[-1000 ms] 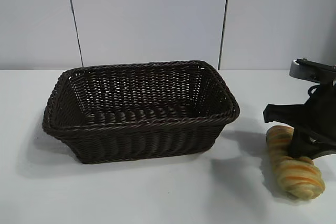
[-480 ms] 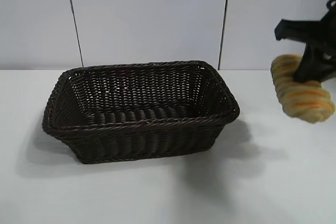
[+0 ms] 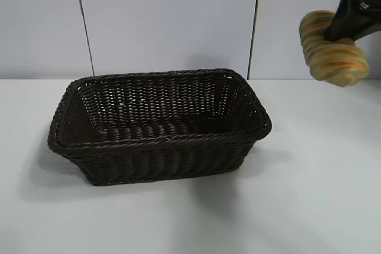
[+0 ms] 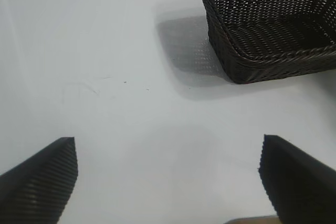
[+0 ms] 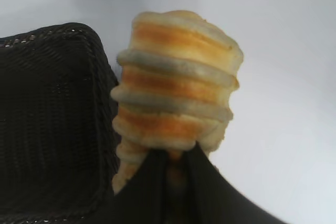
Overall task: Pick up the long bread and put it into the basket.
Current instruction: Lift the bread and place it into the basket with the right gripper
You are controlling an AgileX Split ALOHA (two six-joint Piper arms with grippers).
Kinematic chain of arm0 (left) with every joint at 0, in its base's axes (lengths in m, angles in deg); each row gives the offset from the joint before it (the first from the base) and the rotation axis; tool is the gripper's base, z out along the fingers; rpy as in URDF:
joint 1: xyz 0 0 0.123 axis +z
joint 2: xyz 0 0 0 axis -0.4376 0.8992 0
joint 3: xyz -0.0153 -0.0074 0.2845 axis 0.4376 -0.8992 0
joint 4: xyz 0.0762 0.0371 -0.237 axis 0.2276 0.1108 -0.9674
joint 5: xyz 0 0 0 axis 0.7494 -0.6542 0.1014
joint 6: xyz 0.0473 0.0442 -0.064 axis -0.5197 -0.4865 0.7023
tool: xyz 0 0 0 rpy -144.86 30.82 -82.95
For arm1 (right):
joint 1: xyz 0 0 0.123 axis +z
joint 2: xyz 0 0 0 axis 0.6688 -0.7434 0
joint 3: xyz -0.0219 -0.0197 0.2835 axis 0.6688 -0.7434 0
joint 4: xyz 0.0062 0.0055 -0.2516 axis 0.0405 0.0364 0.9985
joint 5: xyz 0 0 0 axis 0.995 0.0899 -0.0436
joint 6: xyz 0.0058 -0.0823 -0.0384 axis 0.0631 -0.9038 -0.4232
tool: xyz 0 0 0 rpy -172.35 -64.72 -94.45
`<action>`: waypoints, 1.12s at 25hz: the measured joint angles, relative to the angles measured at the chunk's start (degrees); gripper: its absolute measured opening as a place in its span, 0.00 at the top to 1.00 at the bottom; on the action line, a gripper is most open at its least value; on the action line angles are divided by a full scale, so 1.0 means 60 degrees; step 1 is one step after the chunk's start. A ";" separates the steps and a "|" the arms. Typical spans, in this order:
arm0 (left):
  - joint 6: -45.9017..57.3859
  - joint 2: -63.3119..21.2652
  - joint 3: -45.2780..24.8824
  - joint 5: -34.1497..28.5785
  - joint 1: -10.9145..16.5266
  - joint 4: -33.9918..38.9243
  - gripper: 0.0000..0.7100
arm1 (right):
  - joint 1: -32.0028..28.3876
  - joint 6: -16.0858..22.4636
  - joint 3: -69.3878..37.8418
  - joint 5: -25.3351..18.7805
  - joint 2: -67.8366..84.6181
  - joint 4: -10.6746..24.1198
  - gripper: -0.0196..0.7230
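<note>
Right gripper in the upper right of the frame, pinching the bread, held high in the air. Bread sticking out past the fingertips. Basket down on the table, middle left. Left gripper spread wide, holding nothing.
</note>
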 joint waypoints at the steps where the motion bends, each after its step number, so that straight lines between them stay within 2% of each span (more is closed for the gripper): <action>1: 0.0000 0.0000 0.0000 0.0000 0.0000 0.0000 0.04 | 0.0211 -0.0227 0.0328 -0.0023 -0.0294 0.0008 0.89; 3: 0.0000 0.0000 0.0000 0.0000 0.0000 0.0000 0.04 | 0.0682 -0.1022 0.0944 -0.0095 -0.0882 0.0055 0.89; 5: 0.0000 0.0000 0.0000 0.0000 0.0000 0.0000 0.04 | 0.1029 -0.2262 0.1571 -0.0154 -0.1378 0.0085 0.89; 7: 0.0000 0.0000 0.0000 0.0000 0.0000 0.0000 0.04 | 0.1319 -0.4095 0.2007 -0.0155 -0.1814 0.0099 0.89; 11: 0.0000 0.0000 0.0000 0.0000 0.0000 0.0000 0.04 | 0.1646 -0.8202 0.2393 -0.0058 -0.2524 0.0072 0.89; 13: 0.0000 0.0000 0.0000 0.0000 0.0000 0.0000 0.04 | 0.1685 -0.9481 0.2394 0.0102 -0.2862 -0.0126 0.89; 14: 0.0000 0.0000 0.0000 0.0000 0.0000 0.0000 0.04 | 0.1694 -0.9880 0.2394 0.0188 -0.3014 -0.0242 0.89; 16: 0.0000 0.0000 0.0000 0.0000 0.0000 0.0000 0.04 | 0.1693 -1.0250 0.2394 0.0252 -0.3345 -0.0331 0.89; 19: 0.0000 0.0000 0.0000 0.0000 0.0000 0.0000 0.04 | 0.1693 -1.0463 0.2394 0.0484 -0.3769 -0.0403 0.89; 28: 0.0000 0.0000 0.0000 0.0000 0.0000 0.0000 0.04 | 0.1693 -1.0485 0.2403 0.0860 -0.4539 -0.0446 0.89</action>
